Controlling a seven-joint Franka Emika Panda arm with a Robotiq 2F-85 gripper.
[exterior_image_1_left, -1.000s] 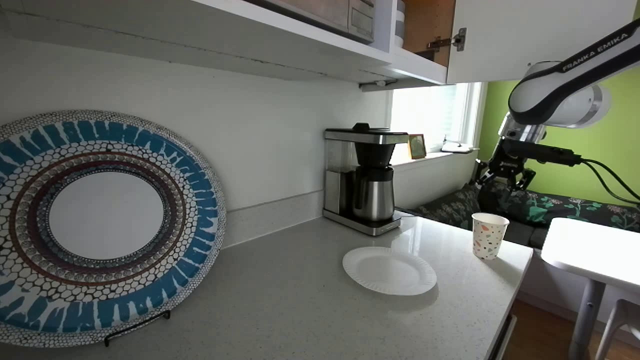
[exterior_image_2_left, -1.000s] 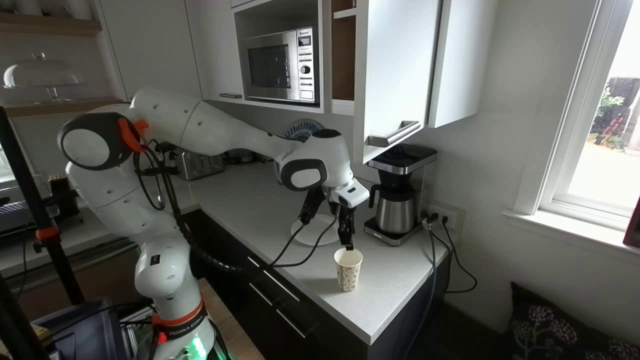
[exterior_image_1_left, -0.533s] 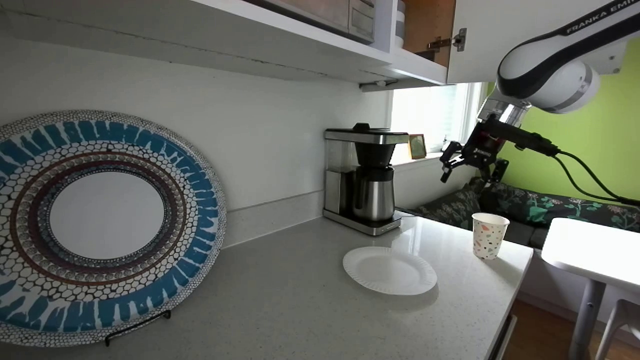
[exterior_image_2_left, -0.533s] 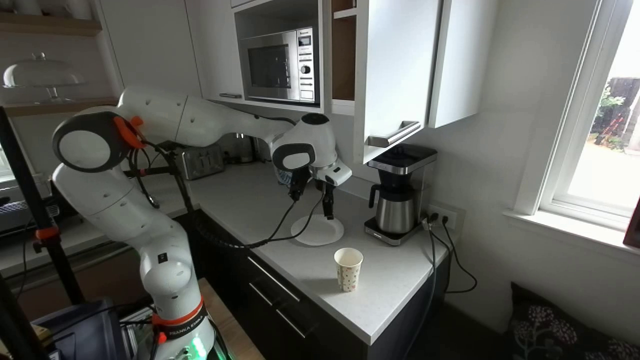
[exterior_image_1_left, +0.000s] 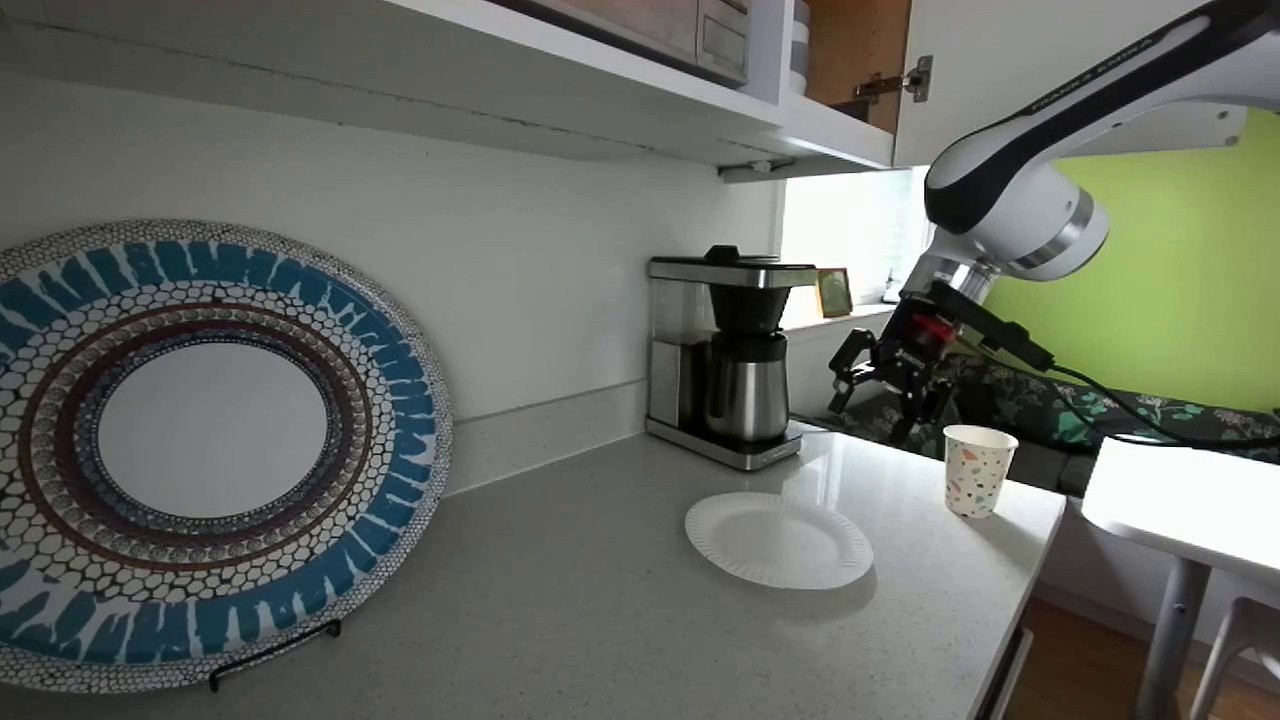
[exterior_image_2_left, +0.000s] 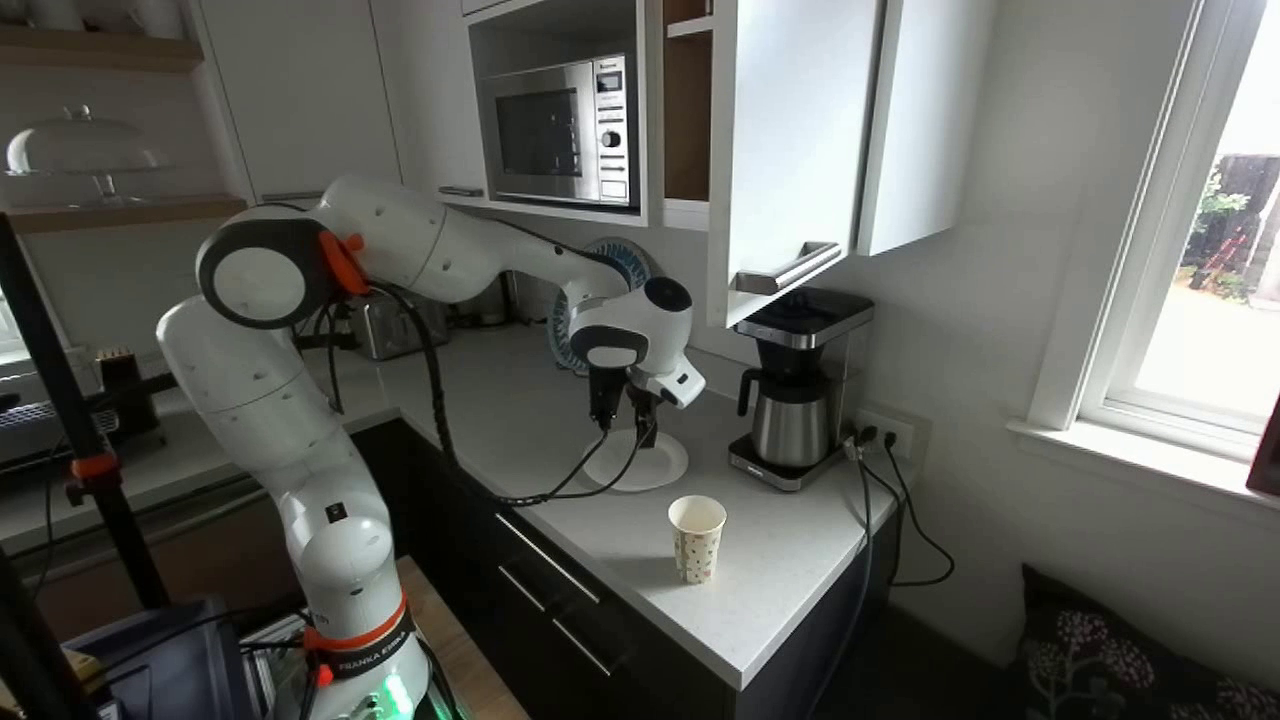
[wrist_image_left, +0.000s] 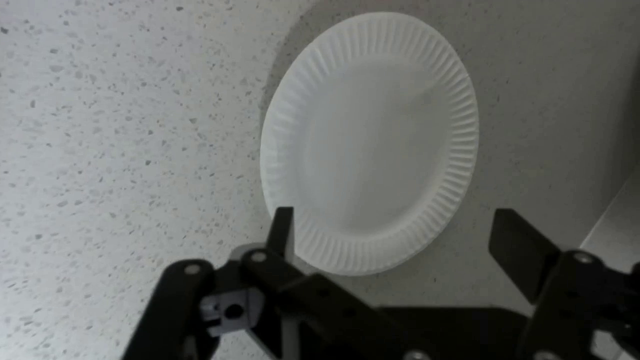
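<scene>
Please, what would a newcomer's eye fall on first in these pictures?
Probably the large round blue-and-white patterned platter, propped at the left of an exterior view. Next, perhaps, the white jointed robot arm, arched over the pale speckled counter. The round white paper plate dominates the wrist view's upper middle, beyond the open black fingers.

The bent arm (exterior_image_2_left: 465, 255) angles its tool (wrist_image_left: 395, 214) downward, 2 fingers (wrist_image_left: 520, 250) spread apart.

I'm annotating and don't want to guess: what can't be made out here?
White plate: part of its rim behind the end effector in the wrist view.
Patterned plate: left edge cut off by the frame in an exterior view.
Paper cup: inside bottom hidden by its wall in both exterior views.
Microwave: lettering too small in an exterior view.
</scene>
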